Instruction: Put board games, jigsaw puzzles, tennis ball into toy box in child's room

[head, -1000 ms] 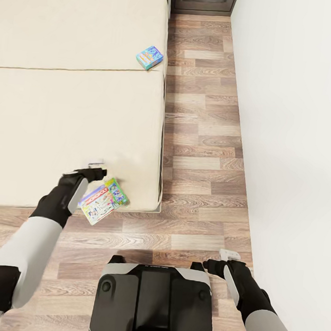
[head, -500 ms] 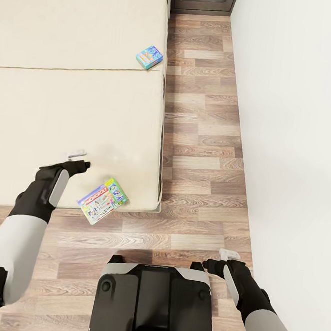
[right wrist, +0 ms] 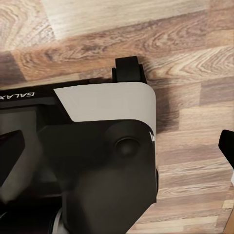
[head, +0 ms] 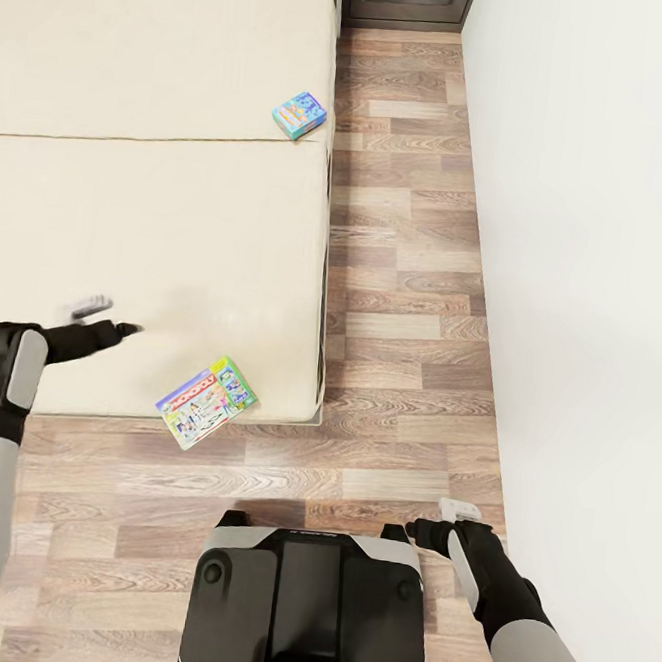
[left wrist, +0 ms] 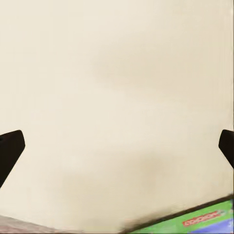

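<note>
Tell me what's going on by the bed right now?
Left gripper open, empty, over the bed. Right gripper low by the robot's base. Nearer board game overhangs the mattress corner, untouched; blue board game farther up. Nothing blocking.

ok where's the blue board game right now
In the head view the blue board game lies on the bed, at its right edge by the wood floor.

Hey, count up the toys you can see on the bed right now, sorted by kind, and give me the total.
Board games: 2, the blue board game at the mattress's right edge and the multicoloured board game overhanging the near edge of the bed.
Jigsaw puzzles: 0.
Tennis balls: 0.
Total: 2 toys.
</note>
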Robot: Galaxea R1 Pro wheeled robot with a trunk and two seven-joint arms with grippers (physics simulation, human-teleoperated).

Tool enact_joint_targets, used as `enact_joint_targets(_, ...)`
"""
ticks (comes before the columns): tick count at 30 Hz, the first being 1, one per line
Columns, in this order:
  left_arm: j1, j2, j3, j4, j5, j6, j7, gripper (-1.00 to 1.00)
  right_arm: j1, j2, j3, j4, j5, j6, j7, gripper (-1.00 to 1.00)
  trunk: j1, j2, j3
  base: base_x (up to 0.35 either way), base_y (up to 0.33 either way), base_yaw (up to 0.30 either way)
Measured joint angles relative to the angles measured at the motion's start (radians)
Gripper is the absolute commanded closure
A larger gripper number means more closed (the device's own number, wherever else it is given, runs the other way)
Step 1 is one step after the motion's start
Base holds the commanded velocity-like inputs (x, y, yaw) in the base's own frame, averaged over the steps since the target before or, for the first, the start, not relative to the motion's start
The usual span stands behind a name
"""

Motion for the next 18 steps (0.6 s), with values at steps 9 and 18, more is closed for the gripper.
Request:
enact_joint_targets(9,0.129,0.193,0.113,-0.002,0.007,0.134,-0.536,-1.00,0.000,-0.006,-0.010,-0.001,-0.010,0.003,0.004,-1.00,0.000,0.000,0.000,0.000,0.000,0.000)
enact_joint_targets(18,0.307,0.331,0.210,0.061,-0.002,0.140,-0.997,-1.00,0.000,-0.011,-0.015,-0.005,-0.015,0.004,0.052,-1.00,0.000,0.000,0.000,0.000,0.000,0.000)
